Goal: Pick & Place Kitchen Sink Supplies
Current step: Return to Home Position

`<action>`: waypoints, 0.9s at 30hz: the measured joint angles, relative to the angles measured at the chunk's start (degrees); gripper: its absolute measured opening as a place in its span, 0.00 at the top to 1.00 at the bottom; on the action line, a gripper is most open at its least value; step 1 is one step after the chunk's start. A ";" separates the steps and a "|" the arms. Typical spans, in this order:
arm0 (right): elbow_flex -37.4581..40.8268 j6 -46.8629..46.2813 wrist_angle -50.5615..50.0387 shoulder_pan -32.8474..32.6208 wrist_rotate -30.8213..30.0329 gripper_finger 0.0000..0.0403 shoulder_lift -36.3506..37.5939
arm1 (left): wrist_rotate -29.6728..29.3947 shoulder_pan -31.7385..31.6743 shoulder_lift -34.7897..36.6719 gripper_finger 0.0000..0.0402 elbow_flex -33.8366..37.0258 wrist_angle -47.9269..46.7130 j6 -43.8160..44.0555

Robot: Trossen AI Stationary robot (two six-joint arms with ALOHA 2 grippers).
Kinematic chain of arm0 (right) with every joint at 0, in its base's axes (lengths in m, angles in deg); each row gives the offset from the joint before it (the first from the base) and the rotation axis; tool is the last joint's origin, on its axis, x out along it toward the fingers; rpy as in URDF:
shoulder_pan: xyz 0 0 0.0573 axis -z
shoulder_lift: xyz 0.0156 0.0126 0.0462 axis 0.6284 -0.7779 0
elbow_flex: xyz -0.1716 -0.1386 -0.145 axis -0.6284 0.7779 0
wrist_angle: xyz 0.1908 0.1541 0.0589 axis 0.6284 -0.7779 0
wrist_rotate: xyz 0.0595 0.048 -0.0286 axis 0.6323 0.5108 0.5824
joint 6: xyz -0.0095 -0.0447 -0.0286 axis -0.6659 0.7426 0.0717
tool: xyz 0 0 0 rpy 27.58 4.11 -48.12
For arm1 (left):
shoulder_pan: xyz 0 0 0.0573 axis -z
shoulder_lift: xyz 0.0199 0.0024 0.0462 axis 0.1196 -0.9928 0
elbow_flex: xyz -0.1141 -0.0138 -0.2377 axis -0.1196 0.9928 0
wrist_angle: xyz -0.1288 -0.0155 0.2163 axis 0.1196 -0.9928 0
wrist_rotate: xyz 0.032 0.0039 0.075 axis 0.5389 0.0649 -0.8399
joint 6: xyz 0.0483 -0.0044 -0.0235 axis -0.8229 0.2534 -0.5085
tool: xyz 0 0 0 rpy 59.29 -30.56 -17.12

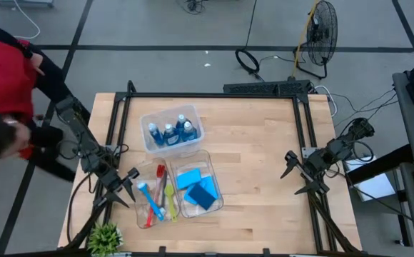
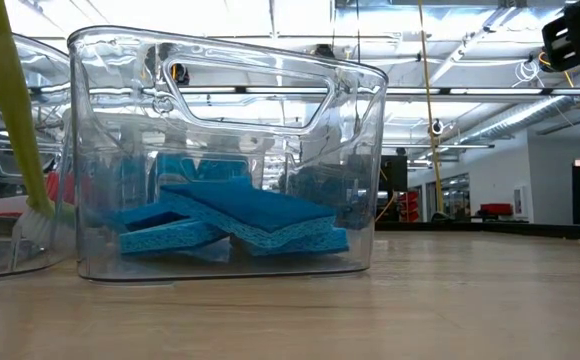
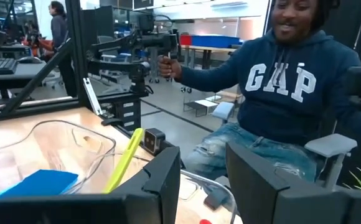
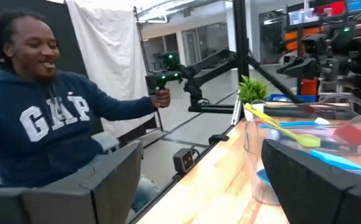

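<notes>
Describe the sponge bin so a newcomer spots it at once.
On the table, three clear bins cluster left of centre. In the high view, the sponge bin is lower right, beside the brush bin. Only it holds flat blue sponges.

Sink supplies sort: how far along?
Done: bottles in the back bin, brushes in the left front bin, sponges in the right front bin. In hand: nothing; left gripper and right gripper are open and empty, one at each side of the table. Left: no supplies visible outside the bins; likely only parking the arms.
</notes>
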 joint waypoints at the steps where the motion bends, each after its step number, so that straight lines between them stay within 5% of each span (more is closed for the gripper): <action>1: 0.22 0.15 0.05 0.00 0.54 0.21 0.01 | 0.00 0.00 0.00 0.67 0.00 -0.03 -0.01; 15: 0.41 5.82 -0.87 0.10 3.87 0.21 0.04 | 1.36 0.00 7.78 0.67 -0.02 -7.46 -3.22; 27: 11.97 8.61 15.65 1.96 3.77 0.21 0.08 | -1.18 0.01 13.07 0.67 -0.07 -12.48 -2.81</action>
